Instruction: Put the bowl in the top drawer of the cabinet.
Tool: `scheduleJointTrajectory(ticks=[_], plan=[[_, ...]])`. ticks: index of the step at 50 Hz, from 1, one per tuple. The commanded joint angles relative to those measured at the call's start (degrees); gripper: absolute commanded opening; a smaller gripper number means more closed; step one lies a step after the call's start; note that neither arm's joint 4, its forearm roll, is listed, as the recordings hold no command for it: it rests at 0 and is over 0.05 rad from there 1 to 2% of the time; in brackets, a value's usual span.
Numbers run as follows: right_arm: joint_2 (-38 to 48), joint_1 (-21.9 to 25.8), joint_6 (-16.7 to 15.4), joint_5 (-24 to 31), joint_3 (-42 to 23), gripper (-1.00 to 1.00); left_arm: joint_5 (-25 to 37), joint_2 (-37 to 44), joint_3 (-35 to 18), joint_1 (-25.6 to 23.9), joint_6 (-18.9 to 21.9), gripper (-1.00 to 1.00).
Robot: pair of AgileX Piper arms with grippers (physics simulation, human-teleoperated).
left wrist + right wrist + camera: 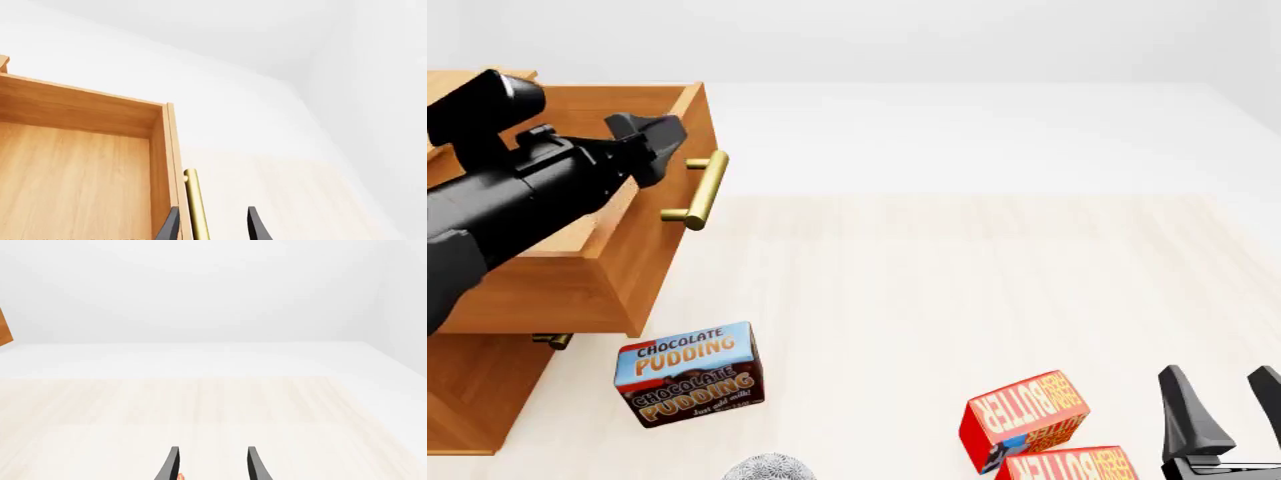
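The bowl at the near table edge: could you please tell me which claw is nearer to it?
Right. The right claw hangs open to the bowl's right, past the butter boxes; the left claw is farther off, at the top drawer's handle.

A pale, light-wood table [961, 280] is carrying a light-brown wooden cabinet [481, 390] at its left side, a blue-and-brown chocolate pudding box [687, 374], two red-orange butter boxes [1028, 415] lying near the right, and a small grey-patterned white bowl [770, 468] sitting at the near edge.

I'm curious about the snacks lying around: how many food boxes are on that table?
3. A chocolate pudding box stands beside the cabinet. Two red butter boxes lie together near the right gripper, the nearer one cut off by the picture's edge. More may lie out of view.
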Motion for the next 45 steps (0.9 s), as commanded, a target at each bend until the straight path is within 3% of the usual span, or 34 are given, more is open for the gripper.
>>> scheduleJointTrajectory(ticks=[1, 45], plan=[[0.0, 0.0, 0.0, 0.0, 0.0, 1.0, 1.9, -3.1, -0.9, -0.6, 1.2, 1.0], [0.0, 0.0, 0.0, 0.0, 0.0, 1.0, 11.6, -16.2, -0.4, -5.2, 4.6, 1.0]])
